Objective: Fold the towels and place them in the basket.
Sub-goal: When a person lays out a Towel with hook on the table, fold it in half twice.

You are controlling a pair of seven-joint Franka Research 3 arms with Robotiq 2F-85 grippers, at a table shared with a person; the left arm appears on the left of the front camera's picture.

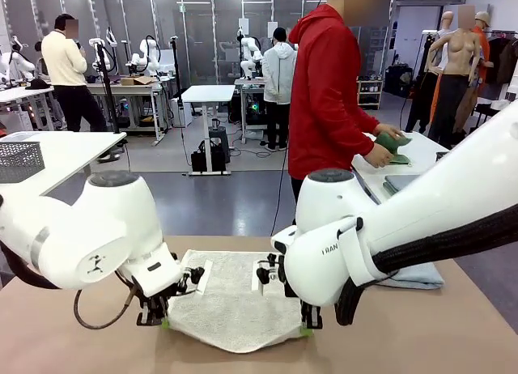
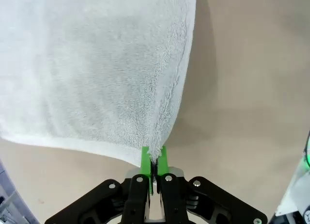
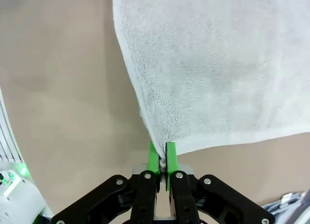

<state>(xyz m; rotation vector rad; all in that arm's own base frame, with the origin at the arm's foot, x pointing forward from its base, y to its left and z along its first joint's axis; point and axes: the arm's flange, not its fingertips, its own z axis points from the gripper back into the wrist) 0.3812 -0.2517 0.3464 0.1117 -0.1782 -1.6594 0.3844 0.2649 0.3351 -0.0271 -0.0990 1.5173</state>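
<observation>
Both arms reach in low with wrists turned down, left gripper [image 2: 153, 154] and right gripper [image 3: 162, 150] each pinched tight on a near corner of the cream-white towel [image 1: 235, 297].

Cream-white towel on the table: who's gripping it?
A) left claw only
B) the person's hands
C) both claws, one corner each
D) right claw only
C: the left claw is shut on one corner of the cream-white towel and the right claw is shut on another, each with its green pads pinching the cloth.
</observation>
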